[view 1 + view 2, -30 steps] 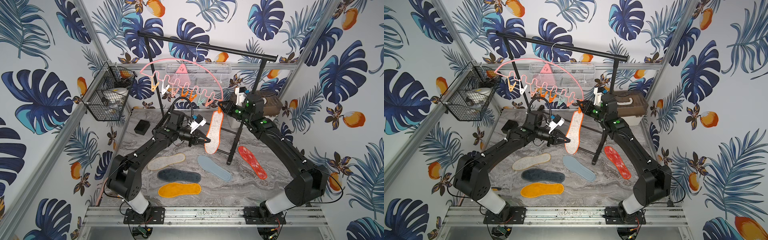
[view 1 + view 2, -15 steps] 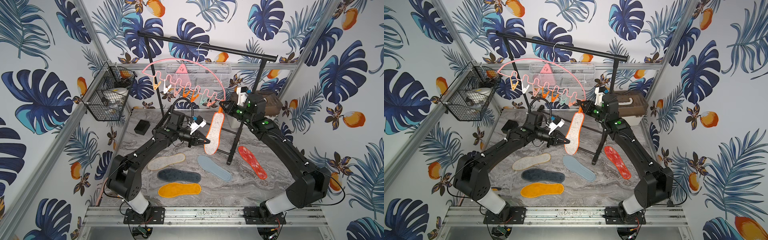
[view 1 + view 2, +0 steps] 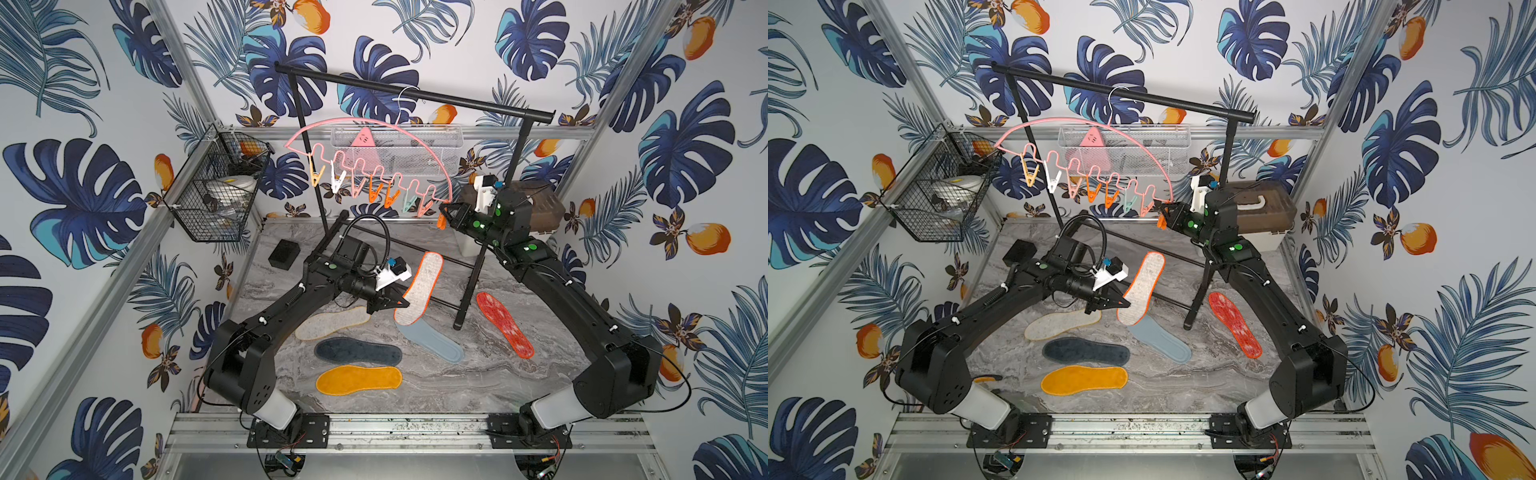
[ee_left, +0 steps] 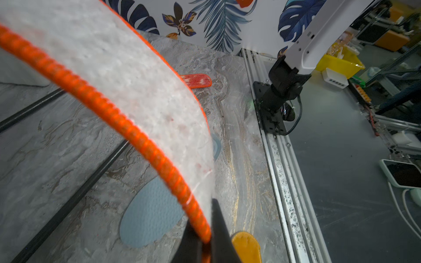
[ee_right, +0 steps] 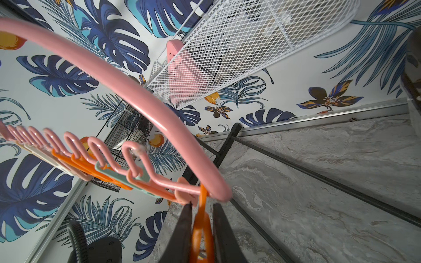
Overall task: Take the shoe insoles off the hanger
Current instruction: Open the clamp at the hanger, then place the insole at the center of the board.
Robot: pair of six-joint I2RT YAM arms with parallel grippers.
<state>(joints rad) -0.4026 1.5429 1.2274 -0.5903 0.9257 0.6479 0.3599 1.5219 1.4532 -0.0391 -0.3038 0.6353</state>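
insoles (image 3: 1086, 351) number six, none on the one pink hanger (image 5: 127, 90), which hooks on the black rail (image 3: 415, 92) and carries eight clips. in front of the rail, from the left: cream insole (image 3: 332, 323), navy insole (image 3: 357, 352) and orange insole (image 3: 358, 379) lie flat, long axes along the rail's bar. the left gripper (image 3: 400, 306) is clamped on the edge of the white orange-edged insole (image 3: 419, 286), which stands steeply, upper end toward the rail. the blue-grey insole (image 3: 434, 343) and red mesh insole (image 3: 504, 324) lie slanted either side of the rail's right foot. the right gripper (image 3: 441, 212) pinches the end orange clip (image 5: 201, 230).
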